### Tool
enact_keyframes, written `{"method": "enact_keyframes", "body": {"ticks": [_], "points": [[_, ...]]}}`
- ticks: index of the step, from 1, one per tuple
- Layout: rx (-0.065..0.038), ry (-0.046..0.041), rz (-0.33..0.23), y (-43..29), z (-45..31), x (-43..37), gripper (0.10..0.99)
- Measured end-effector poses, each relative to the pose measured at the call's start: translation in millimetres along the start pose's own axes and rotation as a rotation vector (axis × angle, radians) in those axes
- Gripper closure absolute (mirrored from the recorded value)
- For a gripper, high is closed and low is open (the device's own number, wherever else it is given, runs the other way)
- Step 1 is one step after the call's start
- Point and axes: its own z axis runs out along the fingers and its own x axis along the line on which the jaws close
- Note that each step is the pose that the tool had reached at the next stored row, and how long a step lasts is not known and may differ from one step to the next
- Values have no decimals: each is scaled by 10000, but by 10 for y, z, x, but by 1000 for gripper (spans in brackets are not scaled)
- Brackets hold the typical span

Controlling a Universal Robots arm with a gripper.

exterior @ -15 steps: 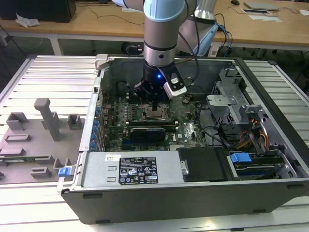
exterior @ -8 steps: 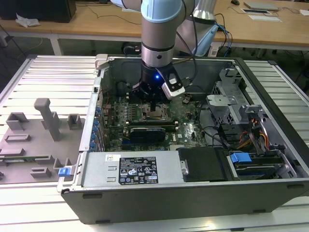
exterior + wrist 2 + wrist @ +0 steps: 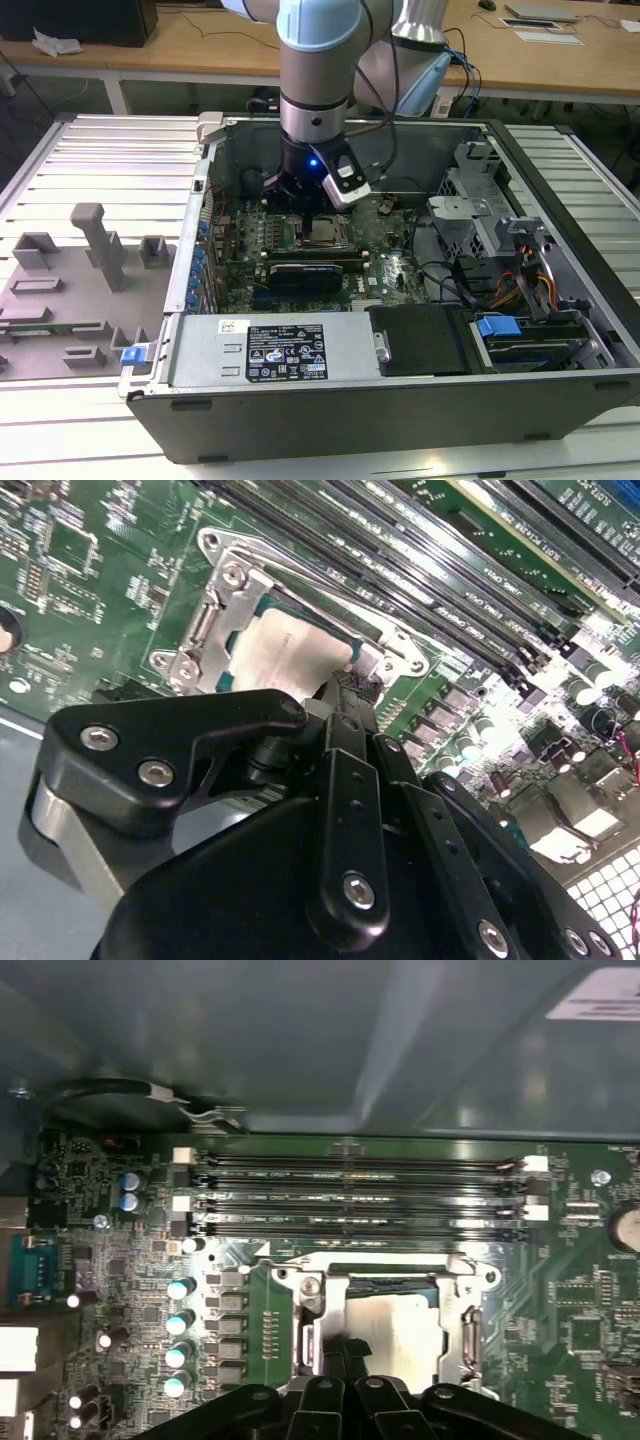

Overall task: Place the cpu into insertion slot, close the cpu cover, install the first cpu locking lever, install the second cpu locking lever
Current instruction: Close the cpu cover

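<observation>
Clock: you read 12 o'clock toward the far case wall [image 3: 350, 130] in the exterior view, and 3 o'clock toward the exterior view's right.
Gripper: your gripper [image 3: 320, 212] hangs straight down over the middle of the motherboard [image 3: 395, 265]. Its fingers are clenched together with nothing between them.
Contact: in the second wrist view the fingertips [image 3: 350, 685] meet the rim of the cpu [image 3: 285, 655] where the frame runs past. You cannot tell whether they press on it or sit just off it.
Cpu: it lies flat in the insertion slot [image 3: 308, 232], pale metal top up, directly beneath the fingers.
Cpu cover: the silver frame [image 3: 400, 1280] lies down around the chip, and the metal top shows through its window.
Edge at 12 o'clock: the memory slots [image 3: 360, 1195] run just beside the cover, between it and the case wall.
Edge at 9 o'clock: teal-topped capacitors [image 3: 180, 1320] stand near the socket. Farther out is the side wall with blue clips [image 3: 198, 260].
Edge at 6 o'clock: a black card [image 3: 305, 270] lies near the socket, and the power supply [image 3: 285, 350] sits beyond it.
Room at 3 o'clock: you have bare board first, then cables and the drive cage [image 3: 470, 215], well apart.
Outside the case: a grey fixture tray [image 3: 70, 290] rests at 9 o'clock, on the exterior view's left.
Overhead: the case is open upward — the arm [image 3: 315, 80] enters from there.
</observation>
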Motion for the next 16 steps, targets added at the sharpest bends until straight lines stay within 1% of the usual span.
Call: {"method": "enact_keyframes", "body": {"ticks": [5, 8, 13, 16], "points": [[-2, 13, -205, -2, 44, 51, 980], [-4, 16, -284, -3, 73, 68, 980], [-1, 20, -305, -4, 82, 69, 980], [-3, 19, -304, -4, 83, 44, 980]]}}
